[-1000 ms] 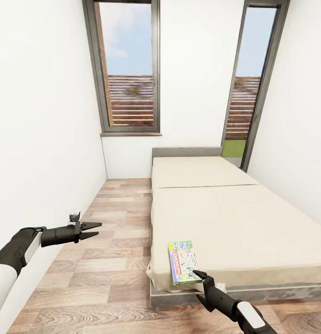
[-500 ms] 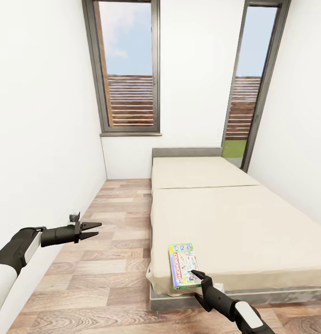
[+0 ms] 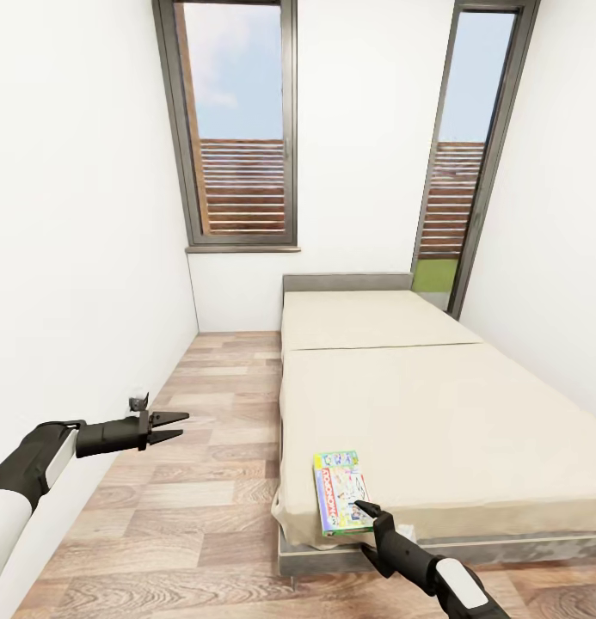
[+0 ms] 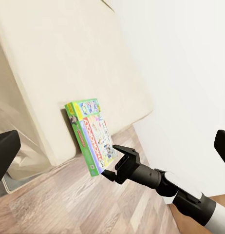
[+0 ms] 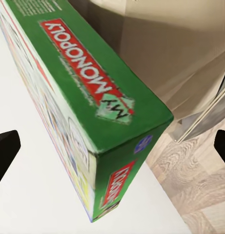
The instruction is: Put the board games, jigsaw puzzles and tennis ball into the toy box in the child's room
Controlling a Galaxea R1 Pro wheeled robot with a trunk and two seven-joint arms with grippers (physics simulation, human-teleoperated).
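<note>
Board game [image 3: 340,491] on bed [image 3: 435,413] corner

Brightness: my head view is bright and even, white walls close to blown out.
Light source: daylight enters through the two tall windows [image 3: 239,125] far ahead of my pincers.
Shadows: soft and faint; a thin dark strip lies under the bed [image 3: 435,413] edge just beside my right pincer [image 3: 364,507].
Glare: none on the beige sheet; the wood floor [image 3: 186,499] below my left pincer [image 3: 175,426] shows a mild sheen.
Blur: the game box [image 5: 88,112] right at my right pincer looks soft, its lettering smeared.
Distortion: window frames lean outward towards the edges.
</note>
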